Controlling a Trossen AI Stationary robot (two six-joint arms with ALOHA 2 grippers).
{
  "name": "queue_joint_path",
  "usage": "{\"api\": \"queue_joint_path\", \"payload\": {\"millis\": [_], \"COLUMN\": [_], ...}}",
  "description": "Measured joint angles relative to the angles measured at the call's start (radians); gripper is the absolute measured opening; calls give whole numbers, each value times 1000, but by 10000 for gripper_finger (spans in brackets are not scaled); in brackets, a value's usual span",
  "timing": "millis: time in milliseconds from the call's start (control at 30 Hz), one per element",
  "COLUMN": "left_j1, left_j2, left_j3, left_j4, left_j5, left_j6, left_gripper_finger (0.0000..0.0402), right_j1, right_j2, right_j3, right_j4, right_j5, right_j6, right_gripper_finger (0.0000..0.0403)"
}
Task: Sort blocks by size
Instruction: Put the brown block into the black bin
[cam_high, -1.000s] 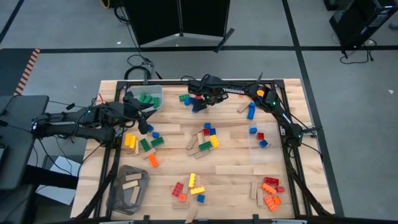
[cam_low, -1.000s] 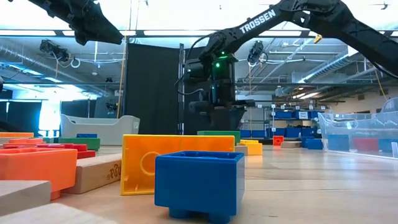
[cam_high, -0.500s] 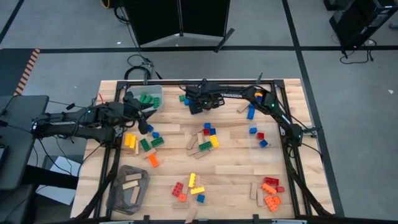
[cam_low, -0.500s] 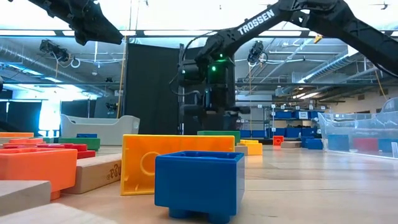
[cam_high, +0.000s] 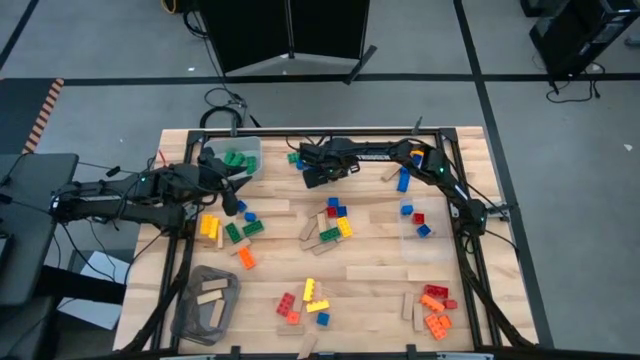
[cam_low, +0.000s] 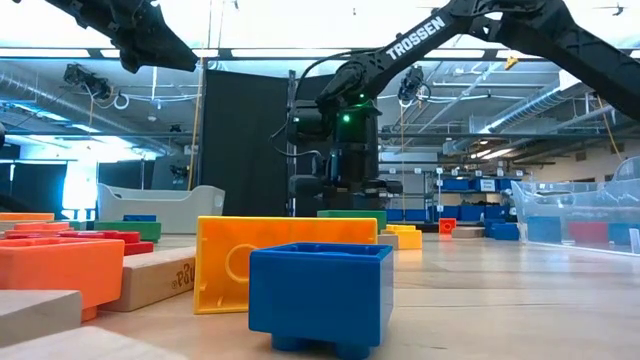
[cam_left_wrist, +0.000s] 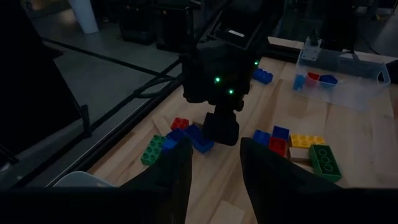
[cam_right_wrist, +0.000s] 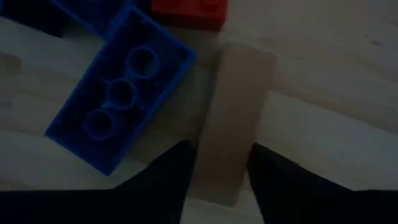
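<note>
At the table's far middle lies a small cluster of blocks: a tan wooden piece (cam_right_wrist: 233, 118), an upturned blue brick (cam_right_wrist: 118, 112) and a red brick (cam_right_wrist: 189, 7). My right gripper (cam_high: 312, 176) is down on this cluster, shut on the wooden piece. The left wrist view shows it from the left, standing over the blue brick (cam_left_wrist: 198, 139). My left gripper (cam_left_wrist: 216, 168) hovers open and empty above the table's left part, by the bin with green bricks (cam_high: 240, 158). More blocks lie in groups at the middle (cam_high: 332, 225) and near edge (cam_high: 308, 300). My right gripper pinches the wooden piece's two long sides, close to one end (cam_right_wrist: 224, 168), between its two fingers. The fingers come from above, pointing down, and lie across the piece. The piece lies flat on the table beside the blue brick.
A clear bin (cam_high: 418, 222) with a few small bricks stands at the right, and a grey bin (cam_high: 205, 305) with wooden pieces at the near left. Orange and red bricks (cam_high: 435, 305) lie at the near right. Large bricks (cam_low: 320, 290) stand close before the low camera.
My right gripper has shifted a little toward the table's left edge, turned about and come down over the far cluster.
</note>
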Motion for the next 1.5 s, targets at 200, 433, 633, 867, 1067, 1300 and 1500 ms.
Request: {"api": "queue_joint_path", "payload": {"millis": [200, 433, 633, 867, 1067, 1300, 1500], "left_j1": [0, 0, 0, 0, 0, 0, 0], "left_j2": [0, 0, 0, 1, 1, 33, 158], "left_j3": [0, 0, 0, 0, 0, 0, 0], "left_j4": [0, 10, 34, 65, 148, 212, 296], "left_j5": [0, 0, 0, 0, 0, -8, -44], "left_j6": [0, 0, 0, 0, -7, -97, -159], "left_gripper_finger": [143, 143, 143, 143, 143, 143, 143], "right_j1": [6, 49, 115, 185, 227, 264, 264], "right_j2": [1, -19, -112, -245, -393, -686, -908], "right_j3": [0, 1, 2, -4, -160, -542, -815], "right_j4": [2, -41, -139, -210, -203, 105, 639], "right_j5": [2, 34, 109, 279, 383, 380, 114], "right_j6": [-54, -24, 37, -28, -106, -200, -439], "right_gripper_finger": [123, 123, 123, 123, 123, 123, 123]}}
